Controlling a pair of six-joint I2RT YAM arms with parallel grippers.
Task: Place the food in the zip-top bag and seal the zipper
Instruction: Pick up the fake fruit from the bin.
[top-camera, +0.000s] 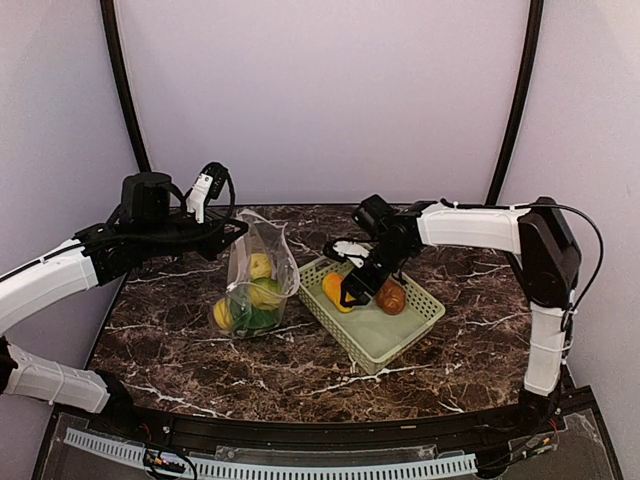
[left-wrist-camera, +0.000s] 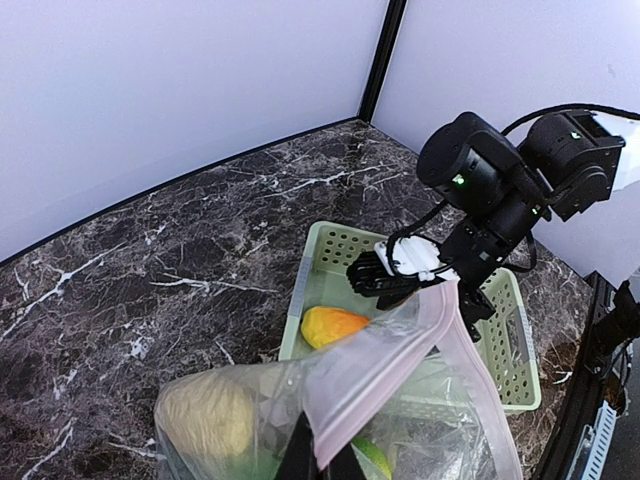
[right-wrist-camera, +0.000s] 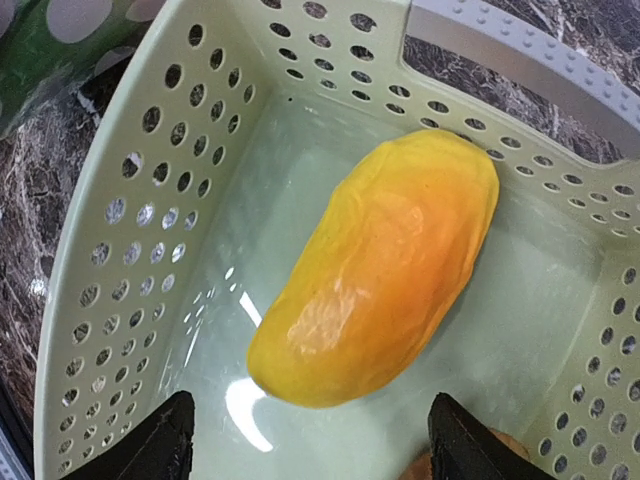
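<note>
I have the left gripper (top-camera: 238, 225) pressed together on the top edge of the clear plastic zip-top bag with grey dots (top-camera: 262, 270), so the bag hangs upright on the dark marble tabletop (top-camera: 200, 360). Its thin pinkish press-strip zipper (left-wrist-camera: 455, 340) is unsealed and the mouth gapes. Through the plastic I see yellow and green toy pieces and a beige round one (left-wrist-camera: 205, 415).

At the bag's 3 o'clock sits the pale green perforated plastic basket (top-camera: 390, 355). The right gripper (right-wrist-camera: 310, 450) hangs inside it, jaws spread, neither finger touching anything.

The step in hand, as I judge it, is picking up the glossy orange-yellow oblong toy fruit (right-wrist-camera: 385, 265). In the right wrist view it lies from 7 to 1 o'clock, its near end between the 2 fingers.

- I'd turn the wrist to close across the narrow width, not the length.
- It looks slick, so I'd grip at the thick middle.
- I'd descend clear of the basket wall at 9 o'clock.
- The brown toy bread roll (top-camera: 391, 297) sits at 3 o'clock of the fruit; I'd avoid nudging it.
</note>
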